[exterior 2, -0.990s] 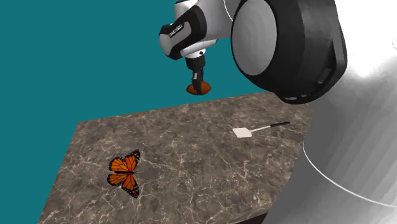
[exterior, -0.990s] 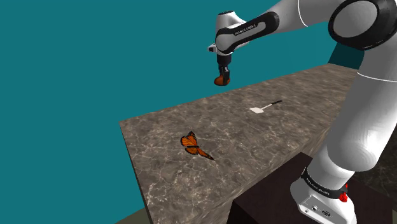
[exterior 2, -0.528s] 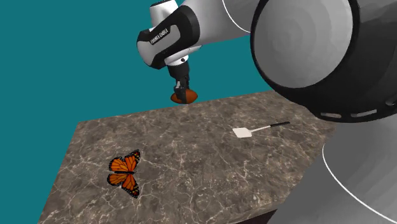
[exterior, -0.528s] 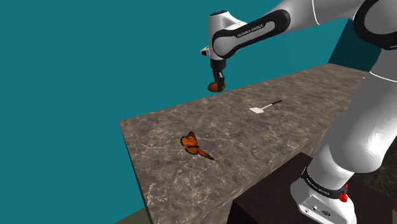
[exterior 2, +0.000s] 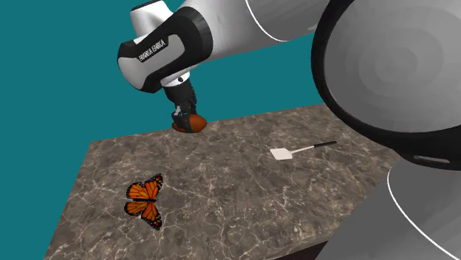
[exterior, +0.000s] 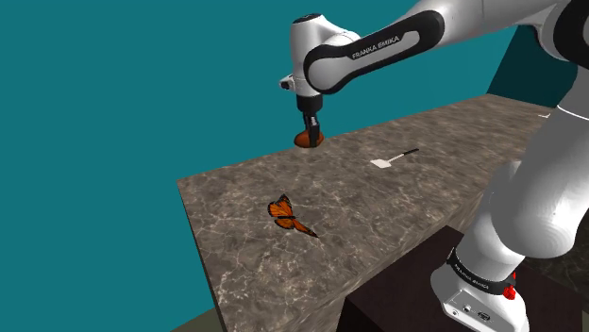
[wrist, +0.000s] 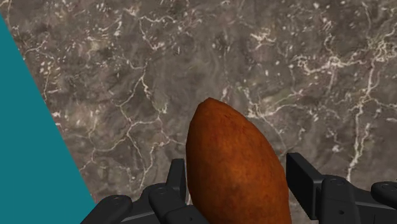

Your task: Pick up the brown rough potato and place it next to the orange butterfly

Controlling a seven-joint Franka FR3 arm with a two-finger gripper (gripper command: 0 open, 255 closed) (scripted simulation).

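My black gripper point(exterior: 310, 135) is shut on a reddish-brown potato point(exterior: 308, 140), holding it in the air above the far edge of the marbled brown table point(exterior: 396, 203). In the second exterior view the potato point(exterior 2: 190, 123) hangs under the gripper point(exterior 2: 185, 118) near the table's back edge. The wrist view has the potato point(wrist: 234, 167) clasped between my two fingers point(wrist: 304, 179), the stone surface below. An orange and black butterfly point(exterior: 286, 215) lies on the table toward the shoulder view's left front, well apart from the potato; it is also the butterfly point(exterior 2: 145, 199) at the second exterior view's lower left.
A small white spatula with a dark handle point(exterior: 391, 157) lies on the table, to the right of the gripper in the shoulder view, and shows again as the spatula point(exterior 2: 294, 151). A teal wall stands behind the table. The robot's stand point(exterior: 444, 292) sits at lower right.
The arm has carried the potato toward the left in both exterior views and lowered it closer to the table. Butterfly and spatula have not moved.
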